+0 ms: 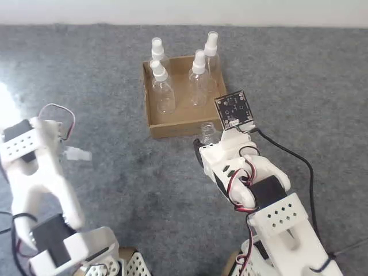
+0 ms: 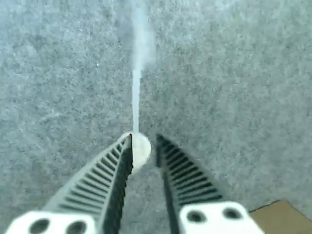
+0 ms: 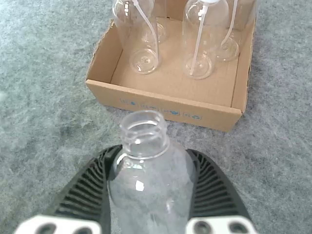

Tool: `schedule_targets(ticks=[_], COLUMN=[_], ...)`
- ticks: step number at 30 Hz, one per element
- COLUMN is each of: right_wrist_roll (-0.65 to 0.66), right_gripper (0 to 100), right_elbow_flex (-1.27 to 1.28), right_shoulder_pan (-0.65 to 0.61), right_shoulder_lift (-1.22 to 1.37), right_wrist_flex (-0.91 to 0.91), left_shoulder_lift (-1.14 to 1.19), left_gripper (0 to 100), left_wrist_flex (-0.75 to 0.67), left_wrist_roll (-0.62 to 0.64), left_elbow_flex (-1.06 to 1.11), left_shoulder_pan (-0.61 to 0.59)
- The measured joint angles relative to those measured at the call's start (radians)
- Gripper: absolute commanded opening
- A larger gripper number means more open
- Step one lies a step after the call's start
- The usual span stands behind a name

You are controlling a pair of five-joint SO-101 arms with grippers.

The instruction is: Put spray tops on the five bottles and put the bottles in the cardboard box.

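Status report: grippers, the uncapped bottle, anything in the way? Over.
Left gripper slightly open by spray top. Right gripper shut on open bottle, beside cardboard box. Four capped bottles inside box.

Item 1: desk (image 1: 103,75), covered edge to edge in grey, felt-like carpet with a mottled nap. We note a bright patch of glare at one side edge in the high view.

Item 2: cardboard box (image 1: 172,130), shallow and open-topped. It sits flat on the carpet toward the far middle of the desk, turned slightly off square.

Item 3: left arm base (image 1: 109,259) and right arm base (image 1: 247,261). We record both at the near edge, well apart from the box.
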Motion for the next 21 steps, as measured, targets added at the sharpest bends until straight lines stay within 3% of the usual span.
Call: schedule_targets(ticks=[5,13,21], right_wrist_roll=[0.0,0.0,0.0], right_gripper=[3.4,3.4,3.4], right_elbow_flex=[0.0,0.0,0.0], right_shoulder_pan=[0.0,0.0,0.0], right_shoulder_lift=[0.0,0.0,0.0], right_wrist_flex=[0.0,0.0,0.0], left_shoulder_lift=[0.0,0.0,0.0], left_gripper=[26,19,15], left_wrist_flex=[-0.003,0.003,0.21], left_wrist_roll=[0.0,-0.014,-0.201], left_elbow_flex=[0.0,-0.003,-0.175], left_shoulder_pan=[0.002,-0.025,-0.064])
